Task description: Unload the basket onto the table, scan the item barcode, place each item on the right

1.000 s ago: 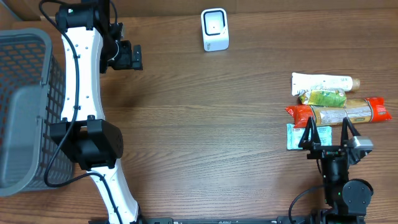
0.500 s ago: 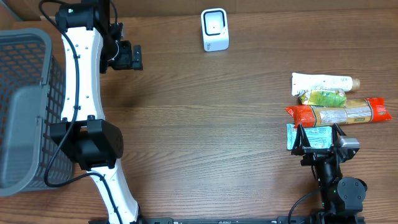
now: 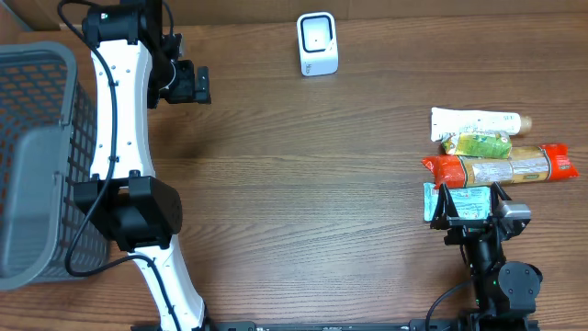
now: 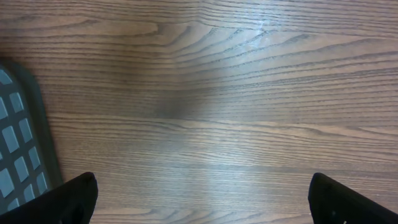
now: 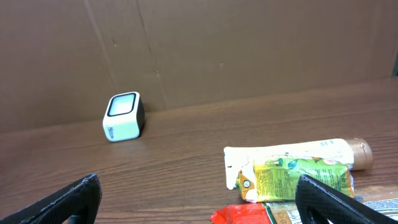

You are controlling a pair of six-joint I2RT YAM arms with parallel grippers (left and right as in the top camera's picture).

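On the right side of the wooden desk [image 3: 303, 184], flat teal packet [image 3: 429, 203] lies under right gripper [image 3: 469, 199], jaws wide apart, holding nothing | orange-red pasta bag [image 3: 501, 167], green pouch [image 3: 478, 144], white tube [image 3: 473, 121] beside it | white cube scanner [image 3: 318, 43] far back | left gripper [image 3: 201, 84] near grey mesh basket [image 3: 37, 156], jaws wide, empty

Even indoor light, faint tabletop glare
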